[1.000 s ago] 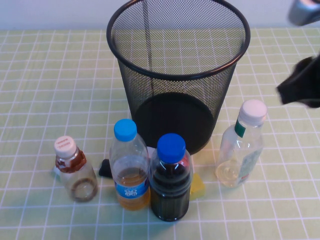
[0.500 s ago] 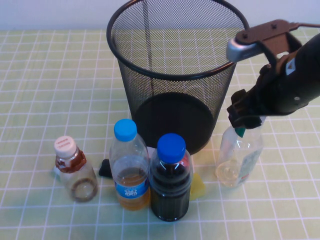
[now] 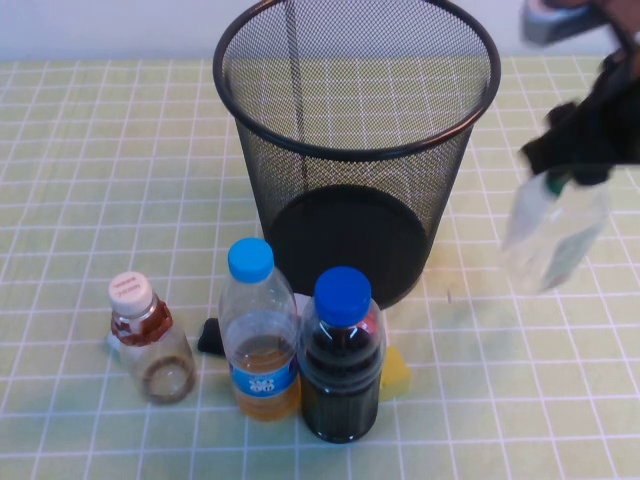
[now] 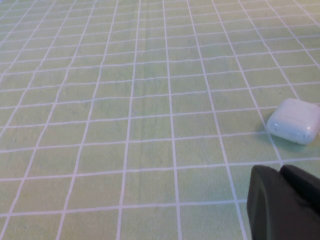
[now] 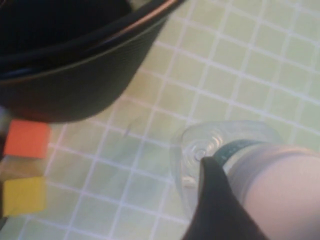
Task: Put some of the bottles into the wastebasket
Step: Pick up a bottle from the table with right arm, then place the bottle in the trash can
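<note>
My right gripper (image 3: pixel 568 160) is shut on the cap end of the taller clear bottle (image 3: pixel 553 230) with the green neck band and holds it in the air to the right of the black mesh wastebasket (image 3: pixel 357 150). In the right wrist view the bottle (image 5: pixel 210 150) hangs below its white cap (image 5: pixel 280 195), with the wastebasket's base (image 5: pixel 75 70) beside it. The short bottle (image 3: pixel 150 340) with the pale cap and brown wrap stands at the front left. My left gripper (image 4: pixel 285 200) is out of the high view; it hovers over bare cloth.
A blue-capped amber bottle (image 3: pixel 258 330) and a blue-capped cola bottle (image 3: pixel 341 360) stand in front of the wastebasket, with a yellow block (image 3: pixel 396 372) and a small black object (image 3: pixel 210 336) behind them. A white earbud case (image 4: pixel 295 121) lies near my left gripper.
My right gripper came down on the taller bottle's cap, closed on it, and has lifted it up and to the right off the table.
</note>
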